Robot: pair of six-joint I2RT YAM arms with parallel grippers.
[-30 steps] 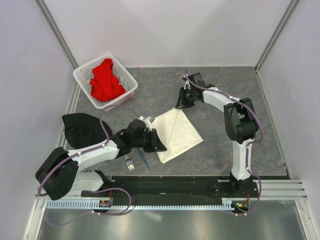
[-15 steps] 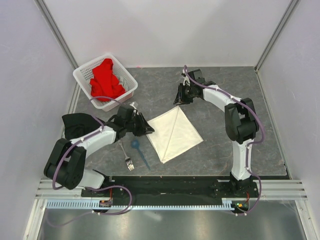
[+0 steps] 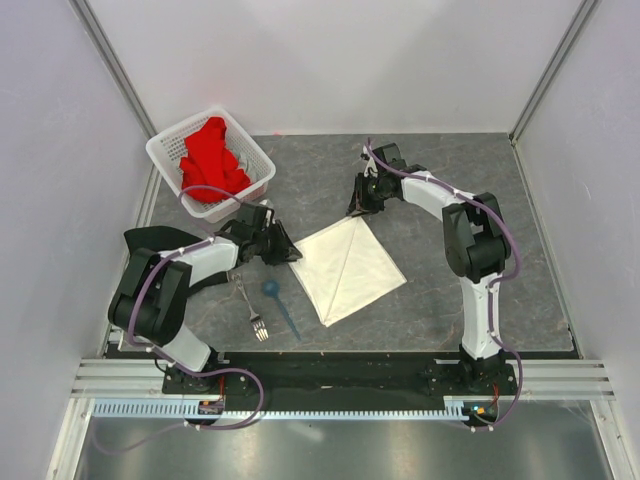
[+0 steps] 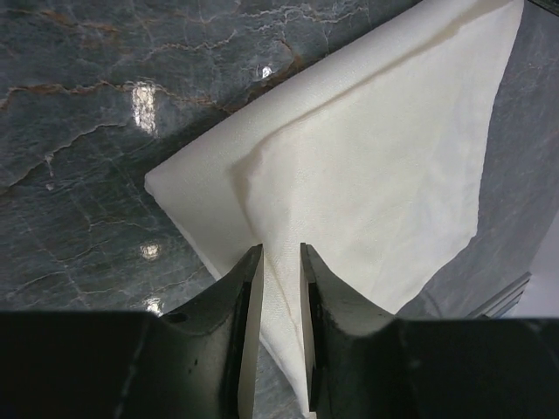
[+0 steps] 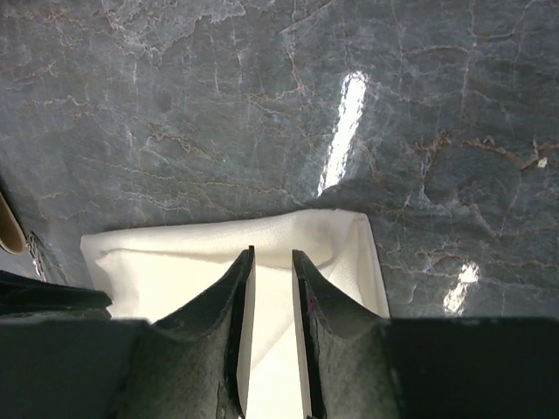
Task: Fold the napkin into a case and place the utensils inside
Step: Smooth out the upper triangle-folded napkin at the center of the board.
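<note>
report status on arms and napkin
Jaws slightly apart, empty: left gripper over napkin left corner, right gripper over far corner. Napkin flat, one crease, folding unfinished. Outside it on table: fork, spoon. Nothing lies on the napkin.

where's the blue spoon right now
In the top view the blue spoon lies on the table on the left side, between the fork and the napkin, close to the left pincer.
</note>
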